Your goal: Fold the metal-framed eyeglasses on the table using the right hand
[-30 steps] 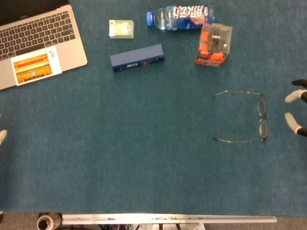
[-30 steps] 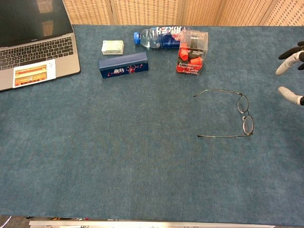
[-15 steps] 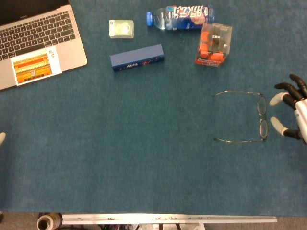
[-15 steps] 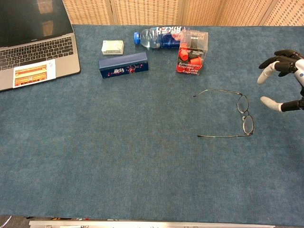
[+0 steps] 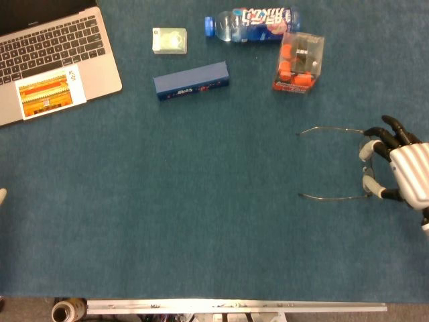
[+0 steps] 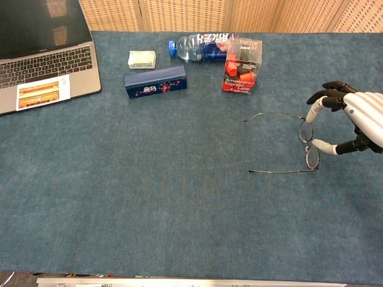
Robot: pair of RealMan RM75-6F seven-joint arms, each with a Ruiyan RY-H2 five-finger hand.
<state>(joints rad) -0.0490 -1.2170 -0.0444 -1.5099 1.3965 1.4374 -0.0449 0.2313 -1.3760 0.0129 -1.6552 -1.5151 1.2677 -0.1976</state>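
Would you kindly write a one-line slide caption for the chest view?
Right hand reaches the lens end of the open eyeglasses on the blue table.

Little print could be read. The clear box of orange capsules (image 6: 242, 67) carried red lettering on its front, which in the chest view read "Americano Express" with "Latte Express" beneath. The lying bottle (image 6: 206, 46) bore a blue label with large white characters, too blurred to read. The dark blue box (image 6: 155, 81) showed a small pale mark on its side, illegible. The card on the laptop (image 5: 47, 90) held a few dark characters beside an orange picture, unreadable
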